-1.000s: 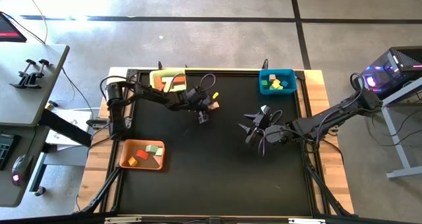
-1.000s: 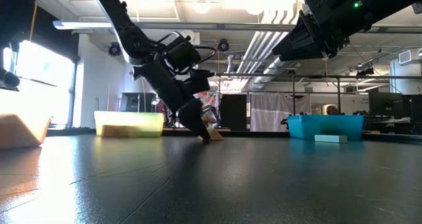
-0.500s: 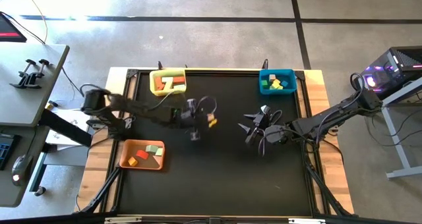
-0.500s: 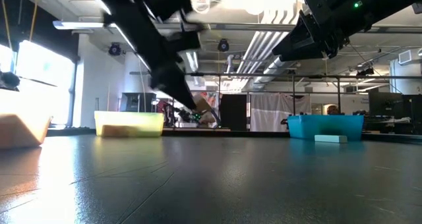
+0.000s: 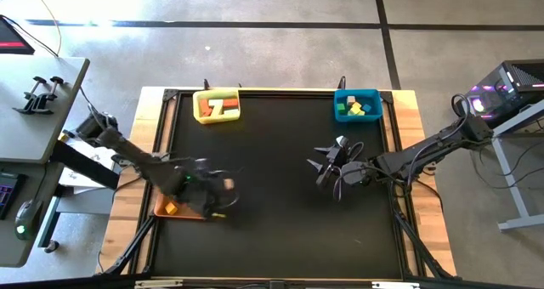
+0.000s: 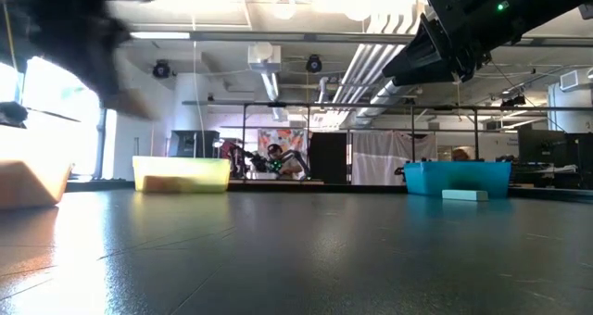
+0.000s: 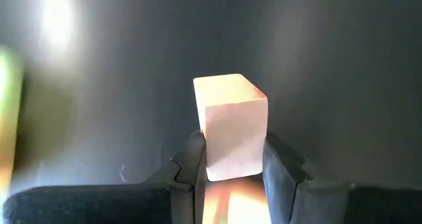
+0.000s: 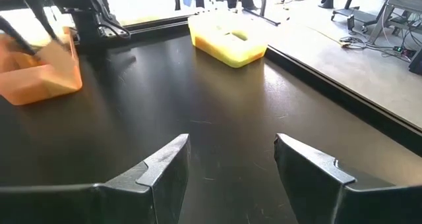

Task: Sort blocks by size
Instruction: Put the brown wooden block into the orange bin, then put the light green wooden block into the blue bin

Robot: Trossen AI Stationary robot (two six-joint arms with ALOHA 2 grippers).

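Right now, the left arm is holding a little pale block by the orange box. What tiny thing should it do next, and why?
Probably ease a little farther over the orange bin and then open. The left gripper, jaws shut on the tan block, sits at the bin's edge, so letting go now might miss. The right gripper waits open at mid-table.

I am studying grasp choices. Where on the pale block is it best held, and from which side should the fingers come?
On its two flat opposite side faces, near the lower end, as the left gripper holds the pale block now: one finger on each side. The parallel faces probably give the pads a firm seat.
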